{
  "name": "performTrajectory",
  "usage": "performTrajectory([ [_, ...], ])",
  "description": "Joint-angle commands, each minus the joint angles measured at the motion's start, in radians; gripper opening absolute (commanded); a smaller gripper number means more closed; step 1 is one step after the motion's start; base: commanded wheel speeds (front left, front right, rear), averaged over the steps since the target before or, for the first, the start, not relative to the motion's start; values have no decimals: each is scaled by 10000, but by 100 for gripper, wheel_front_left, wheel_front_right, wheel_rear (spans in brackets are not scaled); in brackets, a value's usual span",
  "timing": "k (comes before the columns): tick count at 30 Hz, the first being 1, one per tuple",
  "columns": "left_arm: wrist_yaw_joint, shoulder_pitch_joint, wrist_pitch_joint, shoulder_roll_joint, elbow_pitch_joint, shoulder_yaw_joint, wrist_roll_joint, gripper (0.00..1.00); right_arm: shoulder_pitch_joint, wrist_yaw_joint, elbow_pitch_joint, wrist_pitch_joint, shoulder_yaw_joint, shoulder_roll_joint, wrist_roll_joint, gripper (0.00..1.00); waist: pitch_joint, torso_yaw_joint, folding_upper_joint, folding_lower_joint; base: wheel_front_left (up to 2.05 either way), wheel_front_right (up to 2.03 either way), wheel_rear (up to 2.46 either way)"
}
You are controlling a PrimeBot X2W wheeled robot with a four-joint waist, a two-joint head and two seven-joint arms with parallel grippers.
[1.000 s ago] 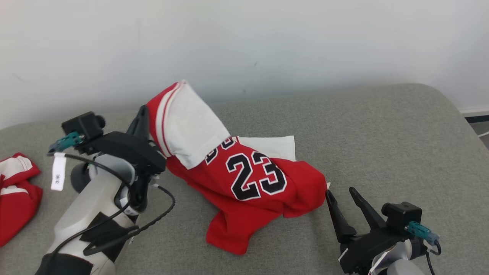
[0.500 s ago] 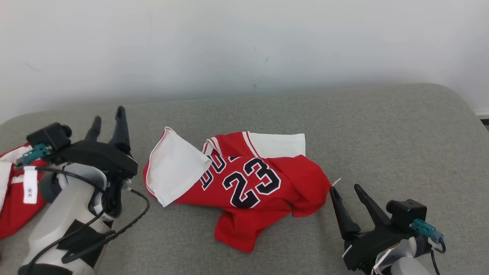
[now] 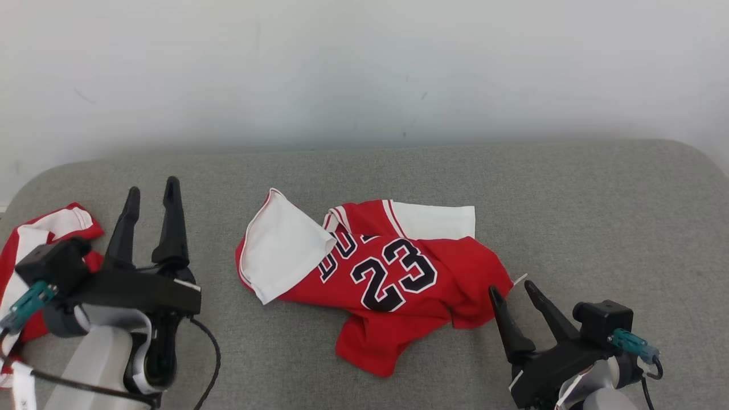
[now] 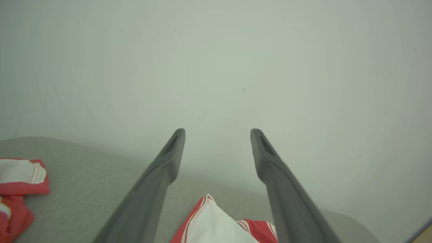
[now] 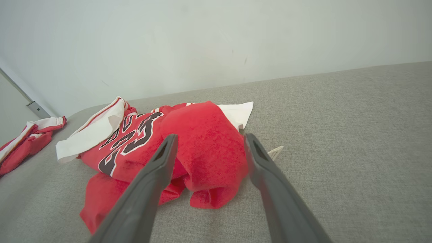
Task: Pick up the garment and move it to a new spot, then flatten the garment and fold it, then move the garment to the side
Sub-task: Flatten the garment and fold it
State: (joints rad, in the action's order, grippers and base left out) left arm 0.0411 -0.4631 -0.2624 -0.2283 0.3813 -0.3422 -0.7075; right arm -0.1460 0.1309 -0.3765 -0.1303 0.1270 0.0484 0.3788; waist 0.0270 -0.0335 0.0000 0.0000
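Left pincer (image 3: pixel 152 187), right pincer (image 3: pixel 511 287): wide open, empty.

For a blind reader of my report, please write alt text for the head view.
A crumpled red jersey numbered 23 lies on a grey table top, between the open left gripper and the open right gripper. A second red-and-white garment lies at the far left edge.

Black 23 on red jersey (image 3: pixel 398 279)
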Motion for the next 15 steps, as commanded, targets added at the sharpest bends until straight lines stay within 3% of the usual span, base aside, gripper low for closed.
performTrajectory([
  [1, 83, 703, -29, -46, -729, 419, 396, 100, 143, -3, 94, 201, 15, 38, 202, 100, -17, 65, 0, 0, 0, 0, 0],
  [6, -68, 2114, -28, 148, -1902, 952, 838, 100, 381, -3, 326, 852, 102, 38, 317, 100, -131, 189, 0, 0, 0, 0, 0],
  [15, -204, 3528, 10, 1, -2511, 655, 1158, 100, 937, -3, 947, 1915, 330, 39, 515, 100, -221, 460, 0, 0, 0, 0, 0],
])
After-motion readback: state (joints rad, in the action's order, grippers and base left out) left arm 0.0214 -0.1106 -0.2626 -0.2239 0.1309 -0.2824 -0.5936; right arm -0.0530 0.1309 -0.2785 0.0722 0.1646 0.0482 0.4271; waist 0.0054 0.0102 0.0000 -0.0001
